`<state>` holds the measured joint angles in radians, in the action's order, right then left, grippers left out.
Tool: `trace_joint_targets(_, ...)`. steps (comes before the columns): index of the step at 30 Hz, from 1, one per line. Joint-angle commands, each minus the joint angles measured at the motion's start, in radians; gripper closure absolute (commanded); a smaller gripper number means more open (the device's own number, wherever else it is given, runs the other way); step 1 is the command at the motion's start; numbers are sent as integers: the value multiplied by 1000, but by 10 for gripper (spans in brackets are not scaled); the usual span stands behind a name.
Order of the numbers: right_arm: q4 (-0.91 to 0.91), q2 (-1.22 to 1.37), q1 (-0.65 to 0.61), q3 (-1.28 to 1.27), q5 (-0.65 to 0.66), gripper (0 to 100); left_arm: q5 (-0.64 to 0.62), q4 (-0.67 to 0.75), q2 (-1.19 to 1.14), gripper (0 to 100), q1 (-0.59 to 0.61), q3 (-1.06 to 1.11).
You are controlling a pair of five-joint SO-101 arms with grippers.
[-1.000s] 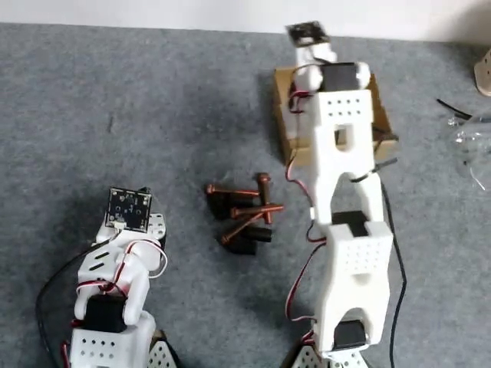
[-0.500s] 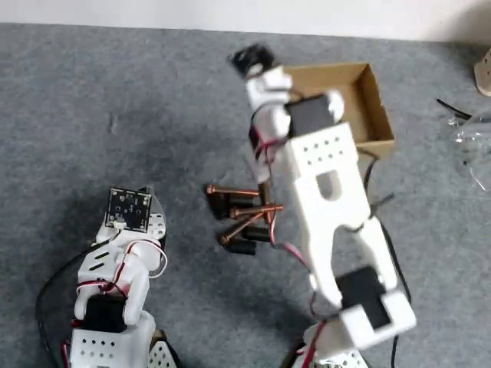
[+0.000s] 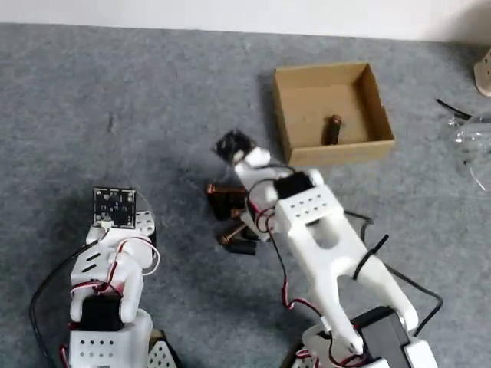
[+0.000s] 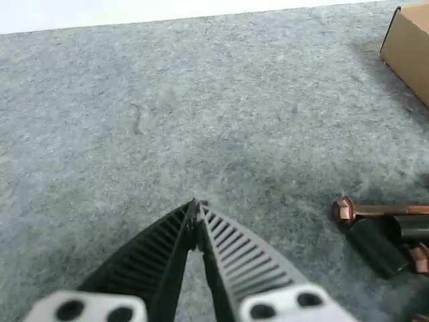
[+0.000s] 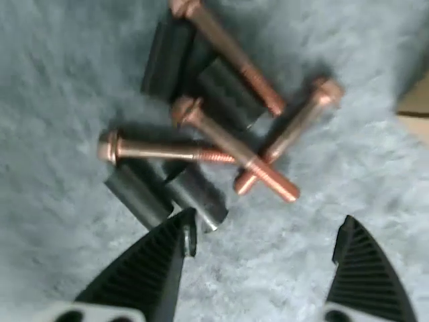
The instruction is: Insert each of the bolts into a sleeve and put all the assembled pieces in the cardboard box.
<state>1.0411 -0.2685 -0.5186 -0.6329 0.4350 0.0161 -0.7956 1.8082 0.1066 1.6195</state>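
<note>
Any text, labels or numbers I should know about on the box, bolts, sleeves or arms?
None can be read.
The cardboard box walls are plain.
The bolts and sleeves show no markings.
The wrist circuit board has specks too small to read.

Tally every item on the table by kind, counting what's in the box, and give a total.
Cardboard box: 1
Assembled piece inside it: 1
Loose bolts: 4
Loose sleeves: 4
Total: 10
</note>
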Motion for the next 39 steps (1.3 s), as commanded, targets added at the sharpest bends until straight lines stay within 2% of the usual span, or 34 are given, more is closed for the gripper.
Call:
trace_joint_targets(1, -113, -45, -10, -64, 61, 706, -8, 26, 12, 989, 8, -25)
trace_joint_targets(10, -280, -42, -18, -90, 158, 706, -8, 26, 12, 989, 8, -25)
trace_joint_targets(17, -292, -27, -73, -82, 180, 706, -8, 26, 12, 989, 8, -25)
trace_joint_targets(26, -289, 269, -82, 102, 180, 706, -6, 26, 12, 989, 8, -27)
trace_joint_targets(39, -294, 435, -31, 173, 180, 706, -6, 26, 12, 989, 8, -27)
